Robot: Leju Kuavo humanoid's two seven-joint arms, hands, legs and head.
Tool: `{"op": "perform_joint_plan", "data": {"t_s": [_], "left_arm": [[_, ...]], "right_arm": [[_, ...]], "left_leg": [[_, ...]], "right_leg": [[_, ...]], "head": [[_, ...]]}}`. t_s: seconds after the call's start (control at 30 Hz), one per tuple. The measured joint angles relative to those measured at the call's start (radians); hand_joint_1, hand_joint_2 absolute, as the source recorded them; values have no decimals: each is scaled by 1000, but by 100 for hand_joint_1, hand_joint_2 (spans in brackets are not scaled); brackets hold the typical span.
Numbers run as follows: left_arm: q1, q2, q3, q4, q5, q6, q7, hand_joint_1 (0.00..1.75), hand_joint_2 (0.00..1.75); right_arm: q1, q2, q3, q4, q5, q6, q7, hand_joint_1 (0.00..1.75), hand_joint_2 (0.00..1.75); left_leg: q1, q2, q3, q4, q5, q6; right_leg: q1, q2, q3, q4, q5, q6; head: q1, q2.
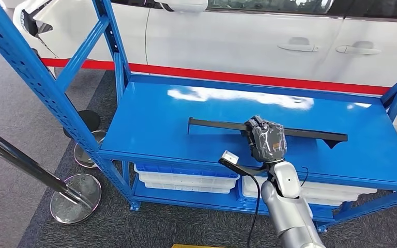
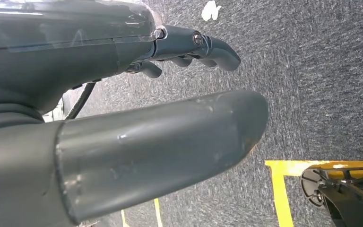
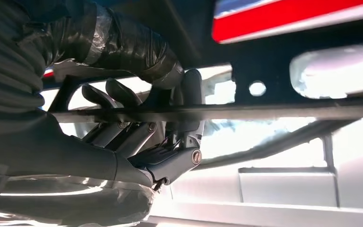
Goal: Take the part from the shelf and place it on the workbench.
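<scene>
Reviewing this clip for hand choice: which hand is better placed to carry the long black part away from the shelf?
The right hand. Its fingers wrap the long black part held above the blue shelf. The left hand hangs over grey carpet, holding nothing.

Car workshop or showroom floor — blue steel shelving (image 1: 150, 116), white car (image 1: 269, 41) behind; stanchion bases (image 1: 76, 199), grey carpet (image 1: 26, 119)

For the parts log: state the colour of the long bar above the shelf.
Black: the long thin bar held above the blue metal shelf, clearest in the head view.
</scene>
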Motion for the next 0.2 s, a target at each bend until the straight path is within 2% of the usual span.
{"op": "perform_joint_plan", "data": {"t_s": [0.13,0.2], "left_arm": [[6,0,1,0,8,7,3,0,0],[7,0,1,0,11,10,4,0,0]], "right_arm": [[40,59,-28,-68,-77,0,-135,175,175],[59,84,-32,-96,-104,0,-163,175,175]], "left_leg": [[0,1,0,0,0,0],[0,1,0,0,0,0]], "right_leg": [[0,1,0,0,0,0],[0,1,0,0,0,0]], "head": [[0,0],[0,0]]}}
